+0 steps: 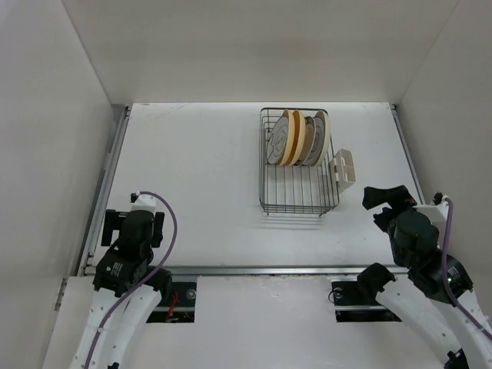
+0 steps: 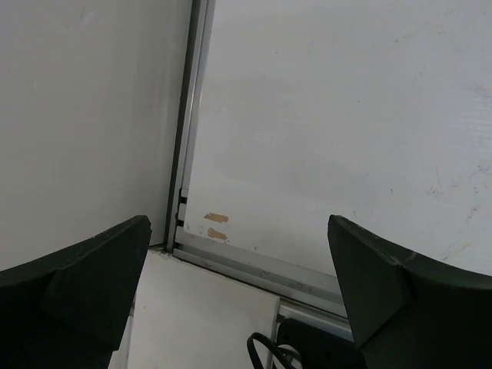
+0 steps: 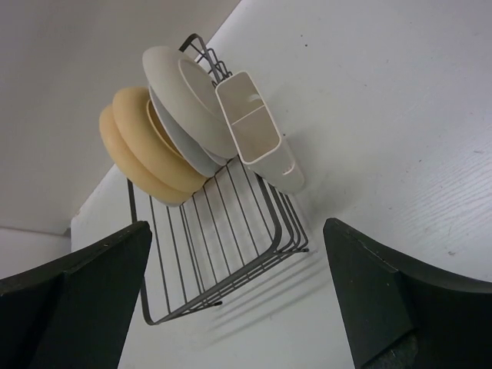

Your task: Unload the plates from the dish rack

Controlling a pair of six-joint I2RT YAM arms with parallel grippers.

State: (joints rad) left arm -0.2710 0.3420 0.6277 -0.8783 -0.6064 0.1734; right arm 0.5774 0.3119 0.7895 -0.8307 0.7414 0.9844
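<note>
I am logging the dish rack [image 1: 300, 196] as sitting on the counter [image 1: 192, 169] toward the far right. The plates [image 1: 296, 138] are standing on edge, packed close together at its far end. None is out yet, so I am treating this as the very start of the unloading. The left hand [image 1: 137, 218] is hovering at the near left corner, well apart from the rack, jaws spread wide and holding nothing. The right hand [image 1: 388, 200] is hanging near the rack's near right corner, likewise wide open and empty, and its wrist camera is showing the cutlery holder [image 3: 257, 127] clipped to that side. I am planning the first grasp with the right hand, being nearer: passing above the holder, taking the cream plate [image 3: 181, 81] next to it by its upper rim, then lifting straight up until it is clearing the wires before travelling sideways. I am judging the tight spacing the main risk, since a finger could be nudging the neighbouring plate.
</note>
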